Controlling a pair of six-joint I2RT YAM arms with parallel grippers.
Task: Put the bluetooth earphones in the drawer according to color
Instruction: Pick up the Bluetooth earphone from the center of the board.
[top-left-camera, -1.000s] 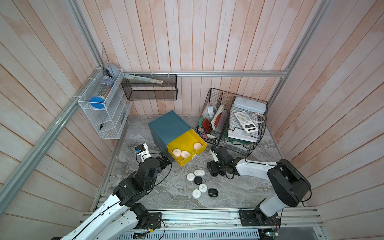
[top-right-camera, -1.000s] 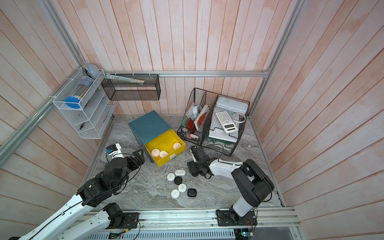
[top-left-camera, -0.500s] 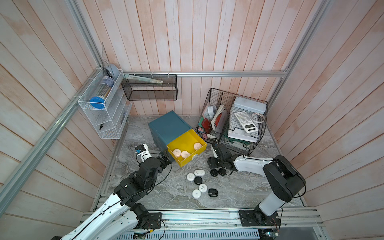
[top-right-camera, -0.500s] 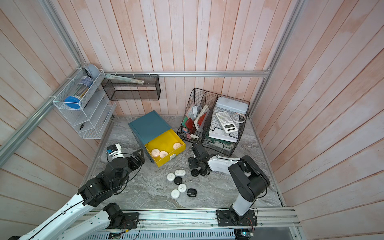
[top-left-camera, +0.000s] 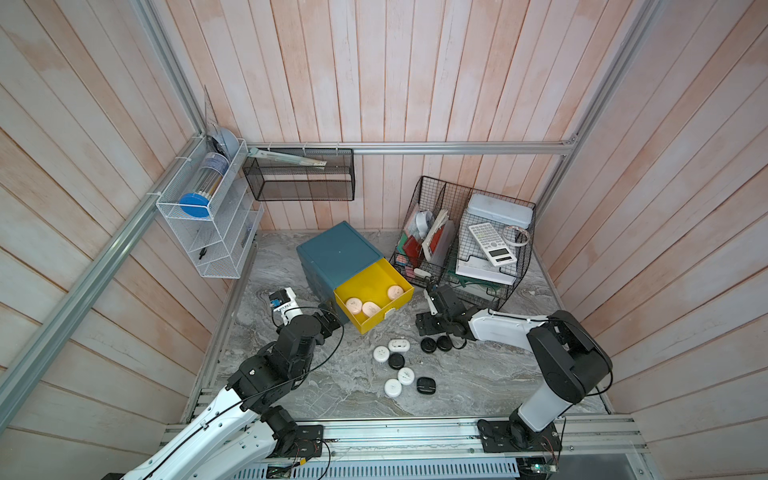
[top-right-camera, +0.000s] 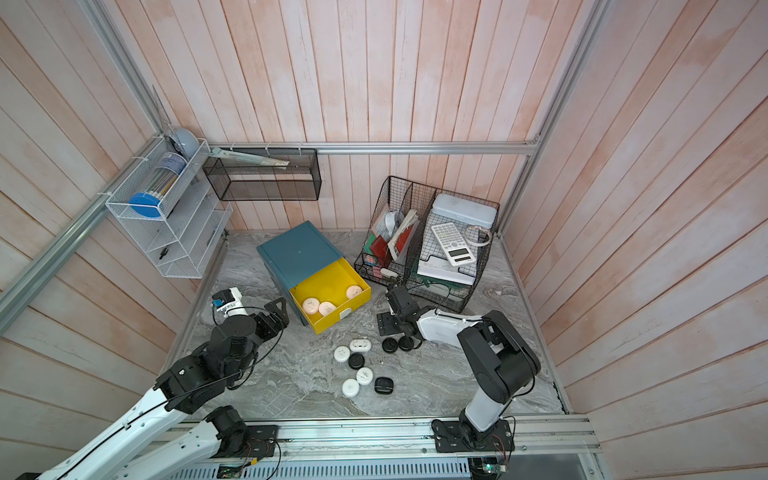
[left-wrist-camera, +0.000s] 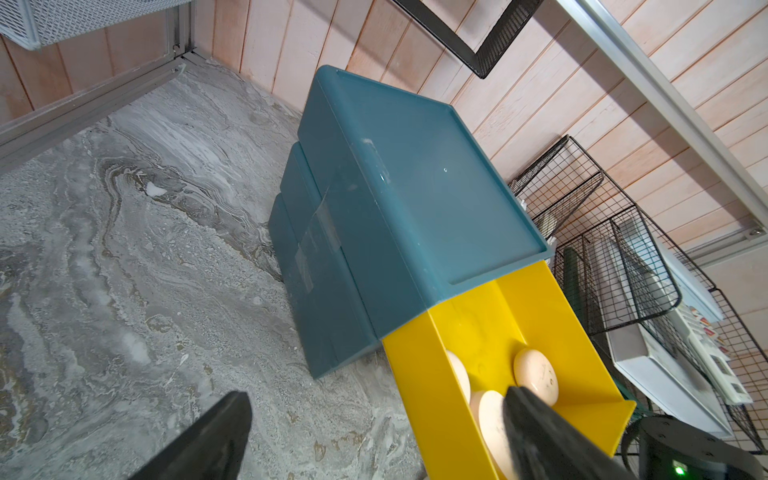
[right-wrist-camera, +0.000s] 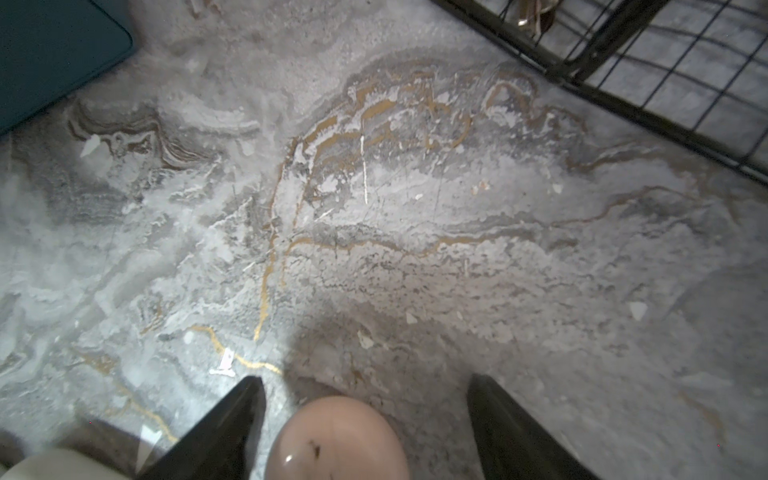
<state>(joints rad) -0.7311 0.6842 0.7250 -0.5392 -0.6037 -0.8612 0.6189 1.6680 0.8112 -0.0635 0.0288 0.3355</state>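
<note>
The teal drawer chest (top-left-camera: 336, 253) (left-wrist-camera: 415, 187) stands at the back with its yellow drawer (top-left-camera: 374, 282) pulled out. Three pink earphone cases (top-left-camera: 371, 308) (left-wrist-camera: 534, 374) lie inside it. Several white cases (top-left-camera: 381, 353) and black cases (top-left-camera: 428, 345) lie loose on the marble in front. My left gripper (top-left-camera: 332, 322) (left-wrist-camera: 376, 397) is open, hanging beside the yellow drawer's side wall. Near the two black cases, my right gripper (top-left-camera: 426, 325) (right-wrist-camera: 365, 379) is open low over the table. A pink case (right-wrist-camera: 336, 440) lies between its fingers with a gap on one side; the top views hide it.
A black wire-mesh organiser (top-left-camera: 465, 249) (right-wrist-camera: 665, 62) with a calculator and papers stands just behind my right gripper. A white wire shelf (top-left-camera: 208, 232) hangs on the left wall. A black mesh basket (top-left-camera: 299, 178) hangs on the back wall.
My right gripper has shifted back toward the wire organiser, uncovering two black cases in front of it. The left arm has not moved.
</note>
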